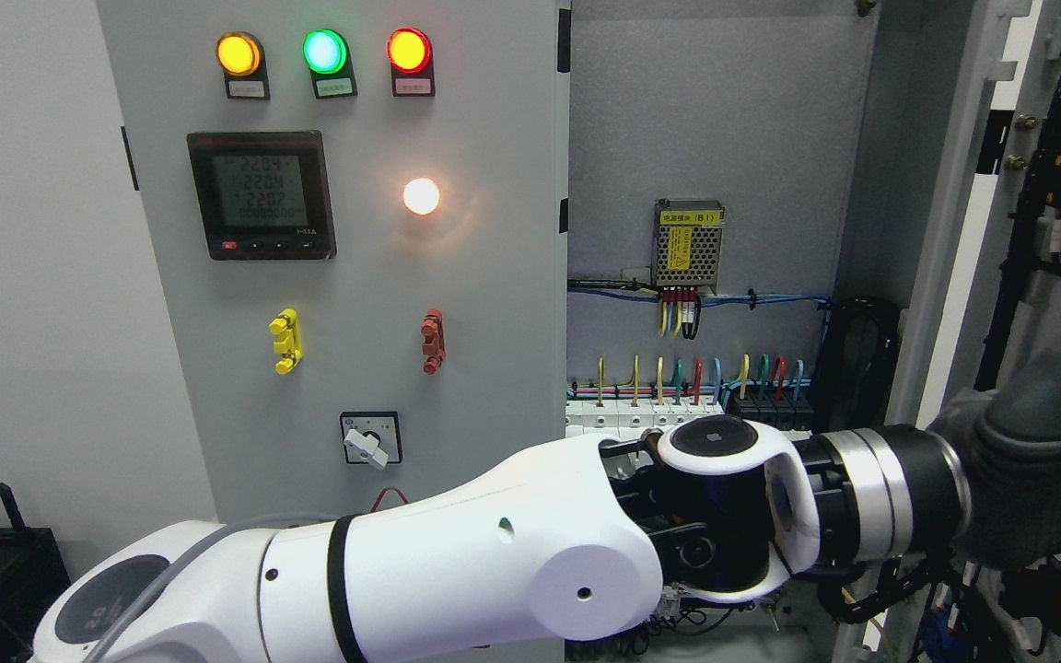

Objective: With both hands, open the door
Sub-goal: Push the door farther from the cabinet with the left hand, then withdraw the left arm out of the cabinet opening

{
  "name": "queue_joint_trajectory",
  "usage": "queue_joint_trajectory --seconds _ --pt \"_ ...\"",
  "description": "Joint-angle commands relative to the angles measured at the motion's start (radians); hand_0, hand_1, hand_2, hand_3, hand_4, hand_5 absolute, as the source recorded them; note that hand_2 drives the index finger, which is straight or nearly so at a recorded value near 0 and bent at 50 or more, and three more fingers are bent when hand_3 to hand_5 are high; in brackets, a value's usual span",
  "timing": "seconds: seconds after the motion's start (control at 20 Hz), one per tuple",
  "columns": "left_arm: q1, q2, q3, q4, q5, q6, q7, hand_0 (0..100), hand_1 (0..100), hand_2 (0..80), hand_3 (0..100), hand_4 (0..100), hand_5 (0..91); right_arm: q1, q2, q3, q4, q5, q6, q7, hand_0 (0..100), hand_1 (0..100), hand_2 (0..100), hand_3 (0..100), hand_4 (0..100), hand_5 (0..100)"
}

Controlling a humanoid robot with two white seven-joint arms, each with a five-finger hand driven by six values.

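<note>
Head view, door: right door already swung wide, right of the cabinet's control panel, wiring exposed between.
Risk: I'd say the forearm could snag those wires or bump the door edge.
Left arm: reaches across low, below the panel.
Left hand: grey glove at the door; grip unclear.
Right hand: unseen.
</note>
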State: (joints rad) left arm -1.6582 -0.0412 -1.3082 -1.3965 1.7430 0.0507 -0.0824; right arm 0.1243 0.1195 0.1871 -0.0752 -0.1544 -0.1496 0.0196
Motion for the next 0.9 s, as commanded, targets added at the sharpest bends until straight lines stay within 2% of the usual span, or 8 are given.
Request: queue_joint_trajectory --seconds 0.0,0.4,0.65,0.85 --pt "0.000 -0.051 0.007 0.036 0.000 -0.005 0.012 0 0 0.0 0 3 0.0 0.000 0.000 0.000 0.000 -0.001 -0.001 0.000 0 0 0 0 0 0" --pt "0.001 -0.022 0.017 0.024 0.004 0.006 -0.002 0 0 0.0 0 3 0.0 0.000 0.000 0.000 0.000 -0.001 -0.001 0.000 0 0 0 0 0 0" --pt "0.015 0.150 0.015 -0.056 0.006 0.058 -0.025 0 0 0.0 0 3 0.0 0.000 0.000 0.000 0.000 -0.001 -0.001 -0.001 0 0 0 0 0 0" --pt "0.095 0.312 0.012 -0.182 0.004 0.075 -0.059 0 0 0.0 0 3 0.0 0.000 0.000 0.000 0.000 -0.001 0.001 0.000 0 0 0 0 0 0"
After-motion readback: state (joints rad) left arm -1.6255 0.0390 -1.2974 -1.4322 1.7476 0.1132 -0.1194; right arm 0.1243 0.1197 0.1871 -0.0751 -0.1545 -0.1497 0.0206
